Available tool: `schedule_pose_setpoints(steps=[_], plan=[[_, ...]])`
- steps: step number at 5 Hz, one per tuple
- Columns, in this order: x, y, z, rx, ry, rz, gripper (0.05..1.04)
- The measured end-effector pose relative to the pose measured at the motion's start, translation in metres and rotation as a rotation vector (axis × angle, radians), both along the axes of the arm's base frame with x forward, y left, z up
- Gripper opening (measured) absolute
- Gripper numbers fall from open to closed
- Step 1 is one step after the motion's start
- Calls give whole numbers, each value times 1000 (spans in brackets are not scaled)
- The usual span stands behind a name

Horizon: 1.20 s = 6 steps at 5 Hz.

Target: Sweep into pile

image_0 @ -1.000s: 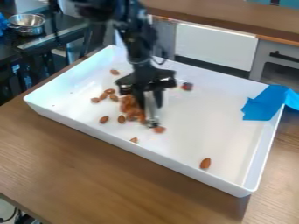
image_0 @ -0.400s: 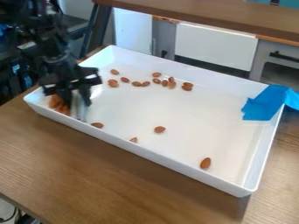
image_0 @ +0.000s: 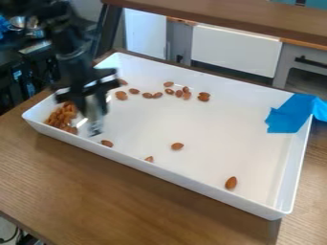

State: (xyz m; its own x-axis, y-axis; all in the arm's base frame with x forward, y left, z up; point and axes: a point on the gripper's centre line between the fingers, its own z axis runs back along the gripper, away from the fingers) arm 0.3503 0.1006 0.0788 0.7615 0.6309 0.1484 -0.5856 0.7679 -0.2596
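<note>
My gripper (image_0: 94,125) hangs low over the left part of the white tray (image_0: 211,127), with a silvery, bar-like piece (image_0: 94,115) pointing down from it. Just left of it, a heap of almonds (image_0: 62,117) lies in the tray's left corner. Along the tray's far side runs a loose row of almonds (image_0: 152,95), ending at a small cluster (image_0: 203,96). Single almonds rest near the front wall (image_0: 106,143), in the middle (image_0: 177,146) and toward the front right (image_0: 231,183). One more (image_0: 149,159) touches or nearly touches the front wall.
Blue tape (image_0: 290,115) covers part of the tray's right rim. The tray stands on a brown wooden table (image_0: 121,191). Behind it are a raised wooden counter (image_0: 223,19) and white and grey cabinets; a metal bowl (image_0: 27,24) sits at the back left.
The gripper swept from mid-tray to the left corner, then moved slightly right, uncovering the heap there. Almonds beneath it went left. The tray has shifted slightly.
</note>
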Motion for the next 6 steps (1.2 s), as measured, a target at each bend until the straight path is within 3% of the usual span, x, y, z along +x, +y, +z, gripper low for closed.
schedule_pose_setpoints(steps=[1,2,3,5,6], plan=[[32,-57,31,-8,-41,-86,382],[48,-104,36,16,-48,-176,382],[51,-162,26,43,-27,-283,382],[54,-240,1,80,11,-366,382],[50,-252,0,92,8,-385,382]])
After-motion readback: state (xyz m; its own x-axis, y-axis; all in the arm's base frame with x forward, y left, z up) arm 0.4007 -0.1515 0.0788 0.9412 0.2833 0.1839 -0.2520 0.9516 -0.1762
